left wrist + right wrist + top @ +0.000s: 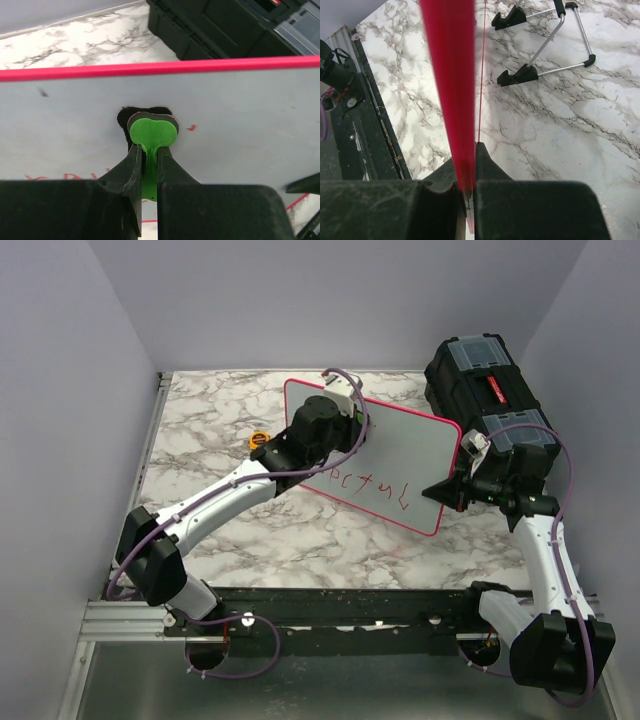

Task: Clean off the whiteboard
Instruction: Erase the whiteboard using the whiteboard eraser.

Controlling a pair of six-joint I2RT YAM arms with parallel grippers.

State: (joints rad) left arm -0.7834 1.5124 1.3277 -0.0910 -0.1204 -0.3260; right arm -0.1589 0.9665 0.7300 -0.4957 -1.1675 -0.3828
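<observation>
Over the desk's (300, 540) middle, the whiteboard (400, 445) sat tilted, long axis running left to right, right end angled toward the front edge.

Left side: the left tool (150, 152) was fully closed on the green handle of an eraser (152, 131). Its dark felt pad looked to be against the board's face, between the back rim and the writing. The red lettering (372, 485) ran along the long axis near the board's front edge, so it lay in front of the pad, toward the left arm's base. One small red tick (191, 128) sat just right of the pad.

My read: the next stroke needs a pull back toward the front edge, then a sweep along the line of writing. Left arm was the one placed to do it.

Right side: the right tool (468, 187) was closed on the board's pink rim at its right edge, steadying it. A wire stand (547, 42) lay on the desk beyond, apart from the rim. The black toolbox (485, 390) sat at the back right corner, just beside the board.
</observation>
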